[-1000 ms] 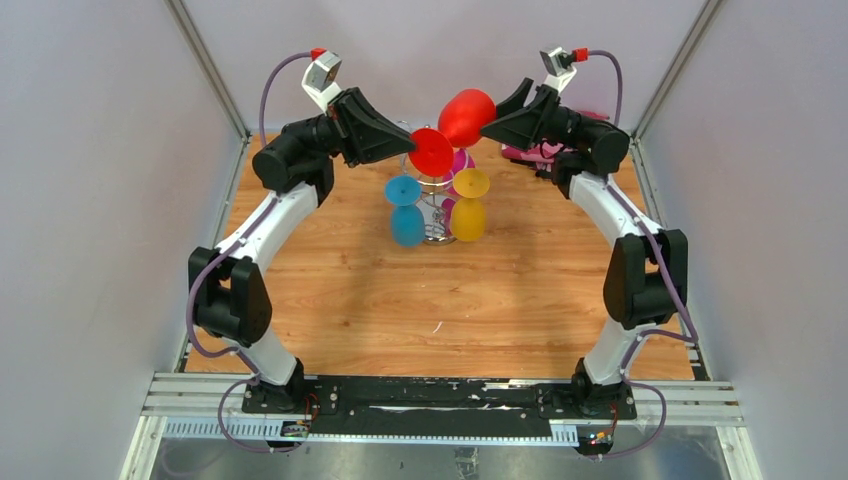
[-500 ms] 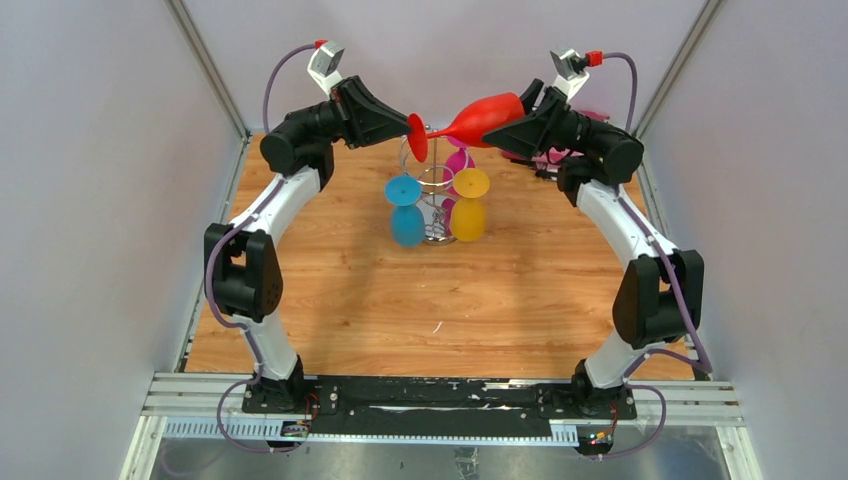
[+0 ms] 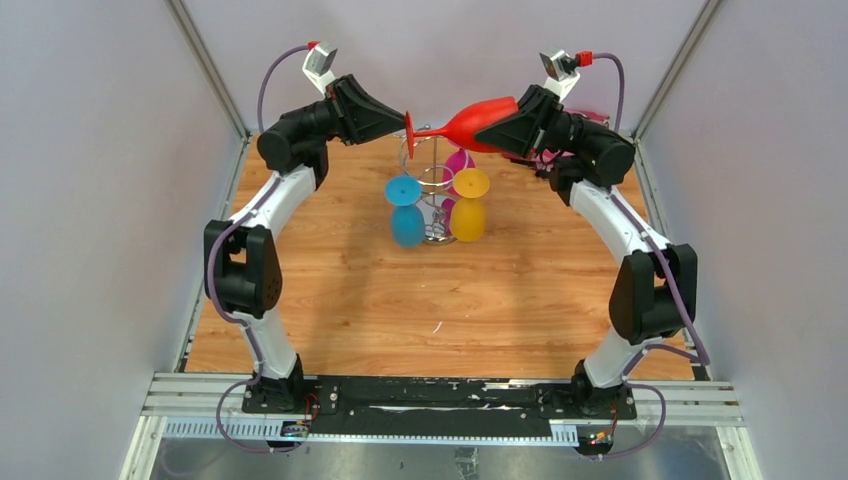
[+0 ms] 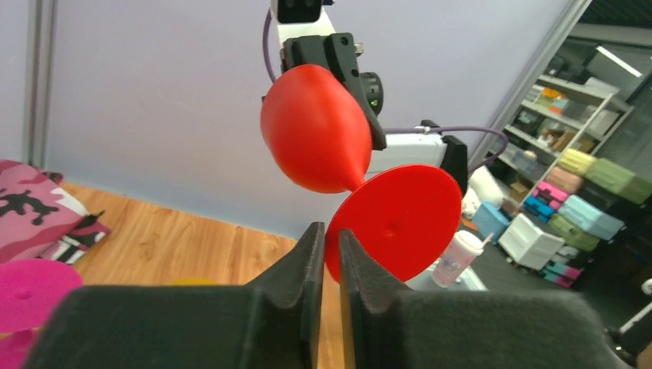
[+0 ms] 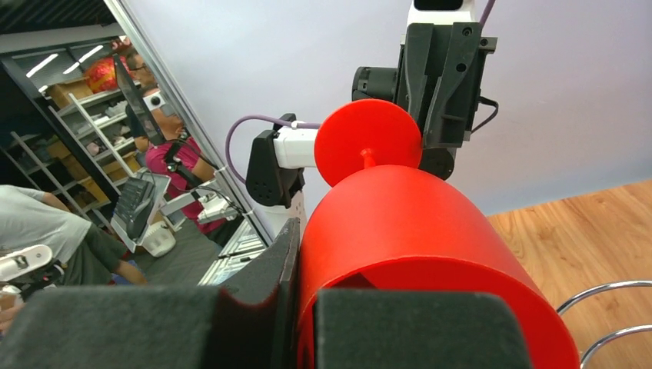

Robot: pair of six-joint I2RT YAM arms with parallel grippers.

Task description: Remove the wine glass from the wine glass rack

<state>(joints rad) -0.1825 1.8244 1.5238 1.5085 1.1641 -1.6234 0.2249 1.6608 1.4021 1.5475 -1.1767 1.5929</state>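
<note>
Overhead: enclosure walls (image 3: 100, 200) close on left, right and behind. Open room over table (image 3: 420, 310) between arm bases and wine glass rack (image 3: 433, 190), which stands toward far edge. Blue glass (image 3: 406, 222), yellow glass (image 3: 467, 215) and magenta glass (image 3: 458, 160) hang bowl-down on rack arms. Red wine glass (image 3: 470, 122) lies horizontal in air above rack, off wire, spanning both grippers. Left gripper (image 3: 404, 121): fingers nearly together, not gripping, at rim of foot disc. Right gripper (image 3: 495, 127): clamped on bowl wall at mouth. Glass opaque red, thin stem, foot toward left.
</note>
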